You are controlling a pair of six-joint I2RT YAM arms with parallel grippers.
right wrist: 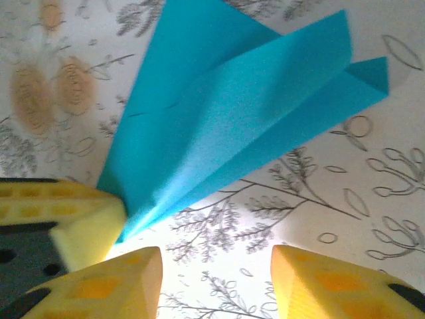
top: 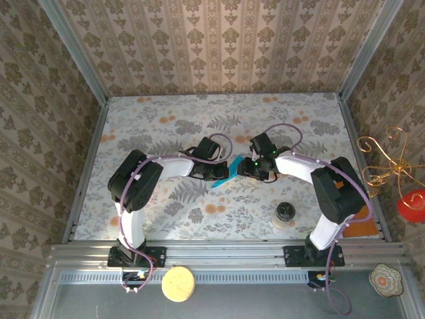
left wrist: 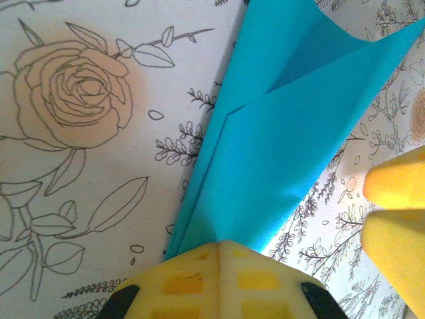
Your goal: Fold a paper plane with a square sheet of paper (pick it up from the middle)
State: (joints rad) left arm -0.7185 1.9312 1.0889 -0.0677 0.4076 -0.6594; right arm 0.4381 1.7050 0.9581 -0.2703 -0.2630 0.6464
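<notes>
The teal-blue paper plane, the square sheet folded into a narrow dart with layered wings, hangs tilted just above the middle of the table. My left gripper is shut on its narrow end, and the paper fans out away from the pads. My right gripper stands open beside that same end, with only tablecloth between its fingers. The paper spreads up and to the right in the right wrist view. From above, the left gripper and the right gripper face each other across the paper.
A small round jar stands on the floral tablecloth near the right arm's base. An orange-brown flat sheet lies at the right edge. A yellow disc rests on the front rail. Wallpapered walls enclose the table.
</notes>
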